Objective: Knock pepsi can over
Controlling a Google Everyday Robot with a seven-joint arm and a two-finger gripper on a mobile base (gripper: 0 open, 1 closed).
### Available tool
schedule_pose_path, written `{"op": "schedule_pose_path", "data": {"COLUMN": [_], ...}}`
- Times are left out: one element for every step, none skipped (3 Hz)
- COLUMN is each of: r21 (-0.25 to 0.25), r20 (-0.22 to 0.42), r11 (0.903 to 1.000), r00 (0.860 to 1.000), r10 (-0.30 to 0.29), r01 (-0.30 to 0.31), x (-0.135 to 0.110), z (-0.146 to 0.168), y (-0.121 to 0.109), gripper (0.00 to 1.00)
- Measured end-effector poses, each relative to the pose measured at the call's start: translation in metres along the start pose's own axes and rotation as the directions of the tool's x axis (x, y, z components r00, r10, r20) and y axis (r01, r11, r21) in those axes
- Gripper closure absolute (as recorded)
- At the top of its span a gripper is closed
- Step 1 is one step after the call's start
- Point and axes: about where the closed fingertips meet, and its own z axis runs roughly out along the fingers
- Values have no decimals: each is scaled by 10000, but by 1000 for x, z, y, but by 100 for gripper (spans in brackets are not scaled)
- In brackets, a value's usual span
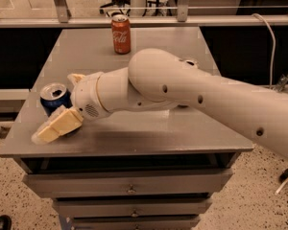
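Note:
The pepsi can (54,98), dark blue with a silver top, stands upright near the front left corner of the grey table (149,138). My gripper (57,126), cream-coloured, lies low over the table, open around the can, one finger in front of it and one behind. It points toward the table's left front edge. The white wrist (93,97) sits just right of the can. The lower part of the can is hidden behind the gripper.
A red Coca-Cola can (121,34) stands upright at the back middle of the table. Only the top of another can (189,62) shows behind my arm on the right. The table's left and front edges are close to the gripper. Drawers lie below.

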Motion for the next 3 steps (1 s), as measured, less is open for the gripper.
{"op": "schedule_pose_path", "data": {"r21": [-9,486,860], "r20": [268,-34,-403], "r11": [9999,9987,9962], "r00": [9995,9998,9991], "r10": [139,181,166], "r01": [-139,-179,-131], "x": [3,5,9], "z": [6,-16,-37], "y": [-1,-24,-41], "gripper": [15,54,77]}}
